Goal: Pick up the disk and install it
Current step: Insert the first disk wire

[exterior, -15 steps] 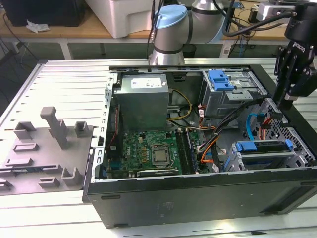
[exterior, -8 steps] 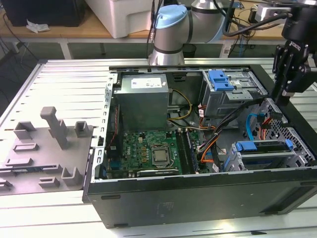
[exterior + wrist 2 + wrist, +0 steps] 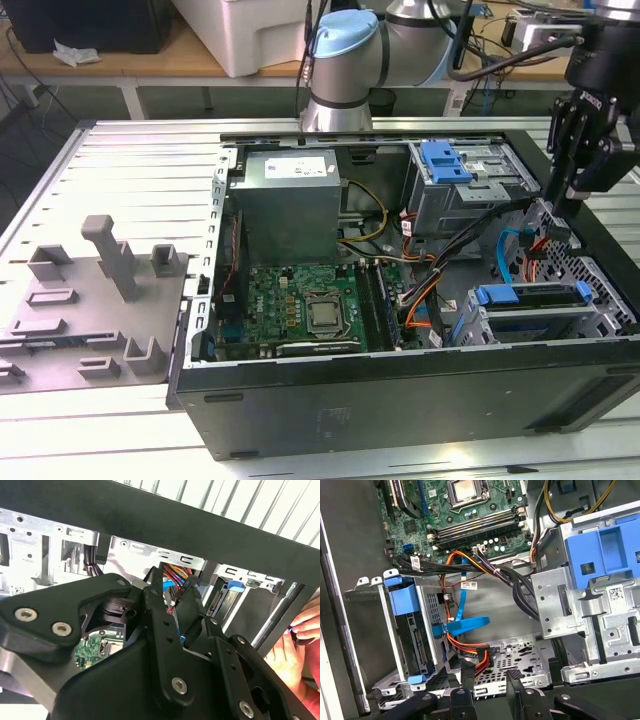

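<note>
Sitting on a ribbed metal desk (image 3: 120, 160), the open black steel computer case (image 3: 400, 400) takes up most of the exterior view, with a grey moulded plastic tray (image 3: 90, 300) beside it on that view's left. Inside are a boxy grey power supply (image 3: 290, 195) and a green circuit board (image 3: 290, 300). The disk (image 3: 415, 640), a flat slab in a glossy blue plastic bracket, stands edge-on in the small perforated metal cage by the case wall, so the install looks mostly done, though I can't tell if it's fully seated. The black pincer (image 3: 490, 672) is parted a moderate way and holds nothing. It hangs over the punched sheet-metal floor just beside that cage, near the bundled orange cables (image 3: 470, 652) and a flat blue ribbon (image 3: 465, 626). A hand (image 3: 295, 652) shows outside the case.
</note>
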`<action>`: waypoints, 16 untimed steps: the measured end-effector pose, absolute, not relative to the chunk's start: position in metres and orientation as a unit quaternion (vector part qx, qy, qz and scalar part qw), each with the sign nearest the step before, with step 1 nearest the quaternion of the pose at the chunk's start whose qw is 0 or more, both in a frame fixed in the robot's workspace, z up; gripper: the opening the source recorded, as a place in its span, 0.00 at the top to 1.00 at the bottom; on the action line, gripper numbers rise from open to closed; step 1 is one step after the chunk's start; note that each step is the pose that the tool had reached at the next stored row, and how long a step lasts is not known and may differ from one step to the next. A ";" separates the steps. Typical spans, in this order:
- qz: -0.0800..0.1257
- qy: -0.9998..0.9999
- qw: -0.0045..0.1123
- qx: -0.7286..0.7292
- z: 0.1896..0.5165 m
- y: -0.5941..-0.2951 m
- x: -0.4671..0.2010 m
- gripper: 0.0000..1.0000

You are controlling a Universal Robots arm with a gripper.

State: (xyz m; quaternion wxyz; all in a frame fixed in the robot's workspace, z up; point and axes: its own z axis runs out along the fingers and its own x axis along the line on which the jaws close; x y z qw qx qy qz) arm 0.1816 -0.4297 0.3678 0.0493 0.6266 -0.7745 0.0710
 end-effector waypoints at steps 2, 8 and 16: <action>0.071 -0.774 0.050 0.627 0.367 -0.430 0.182 0.61; 0.069 -0.774 0.055 0.627 0.366 -0.435 0.182 0.61; 0.073 -0.773 0.062 0.627 0.359 -0.442 0.182 0.61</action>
